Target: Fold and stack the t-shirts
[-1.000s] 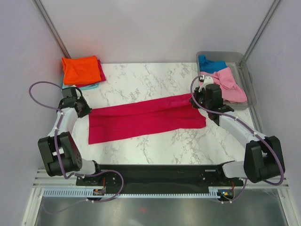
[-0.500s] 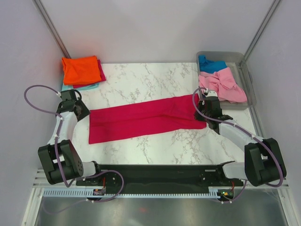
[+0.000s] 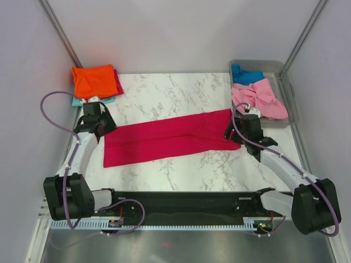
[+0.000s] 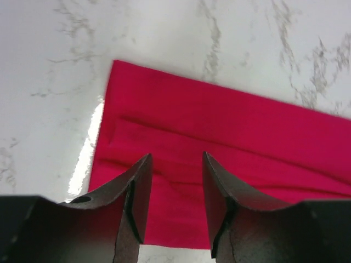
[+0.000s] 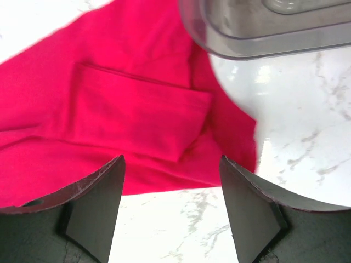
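Observation:
A crimson-pink t-shirt (image 3: 170,137) lies flat on the marble table, folded into a long strip running left to right. My left gripper (image 3: 103,127) hovers over the strip's left end. In the left wrist view its fingers (image 4: 137,192) stand apart with only the cloth (image 4: 230,131) below them. My right gripper (image 3: 237,131) is at the strip's right end. Seen from the right wrist, that gripper (image 5: 173,164) is wide open over the folded sleeve (image 5: 137,115), and it holds nothing.
An orange shirt (image 3: 94,80) tops a small folded stack at the back left, with teal cloth (image 3: 104,101) showing beneath. A clear grey tub (image 3: 288,90) at the back right holds a blue shirt (image 3: 245,73) and a light pink one (image 3: 262,97). The tub's corner (image 5: 247,38) is close to the right gripper.
Both grippers have opened and let go of the crimson-pink shirt's ends, which now lie flat. The right gripper came down and nearer; the left shifted slightly right.

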